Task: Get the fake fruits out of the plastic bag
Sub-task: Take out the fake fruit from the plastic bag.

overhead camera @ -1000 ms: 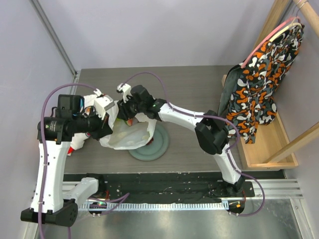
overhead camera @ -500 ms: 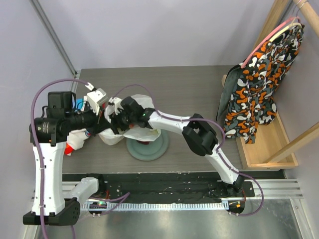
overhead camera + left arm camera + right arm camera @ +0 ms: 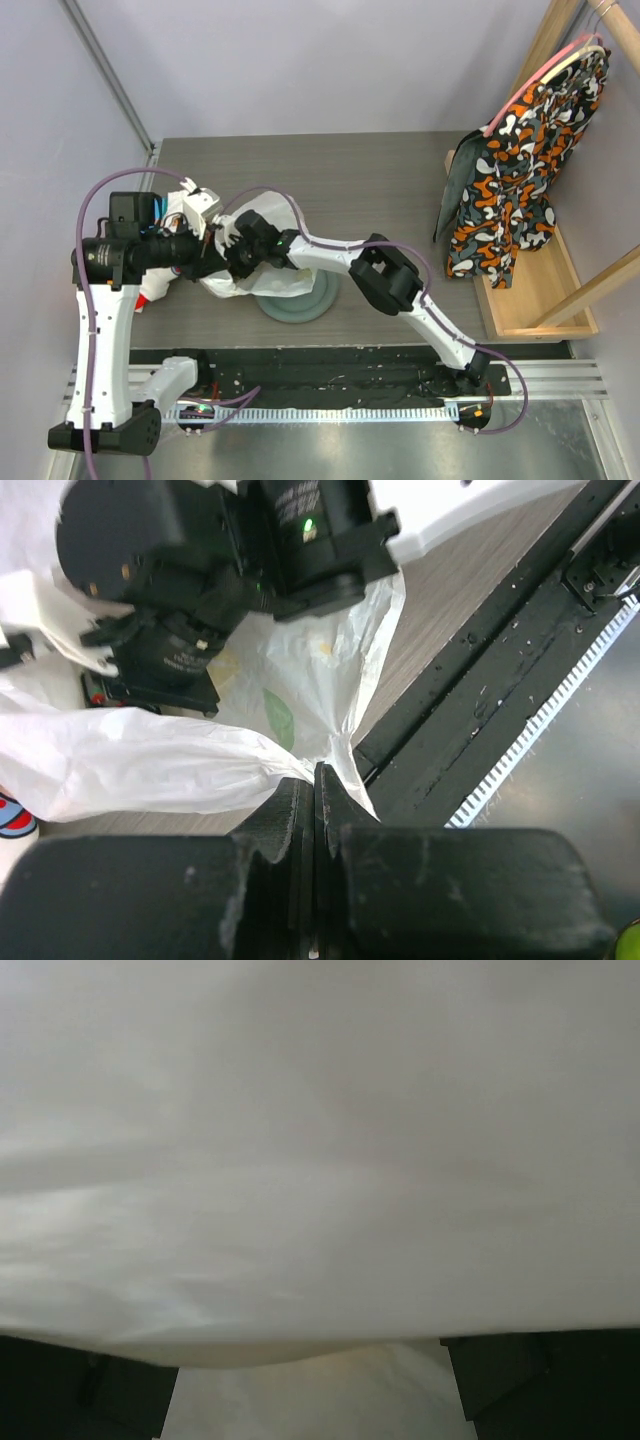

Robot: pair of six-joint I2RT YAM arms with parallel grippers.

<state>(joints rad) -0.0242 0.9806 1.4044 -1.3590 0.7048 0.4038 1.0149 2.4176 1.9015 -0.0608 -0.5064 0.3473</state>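
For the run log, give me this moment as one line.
left hand: shut on plastic bag | right hand: open, bag film filling its view | bag: lying partly over plate

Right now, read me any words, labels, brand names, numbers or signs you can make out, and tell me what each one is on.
None: no word, number or logo can be read in any view.
plastic bag: no lettering shows, only a green leaf-like mark.
red and blue print at the edge of the left wrist view: cut off, cannot be read.
patterned garment on the hanger: orange, black and white blotches, no letters.
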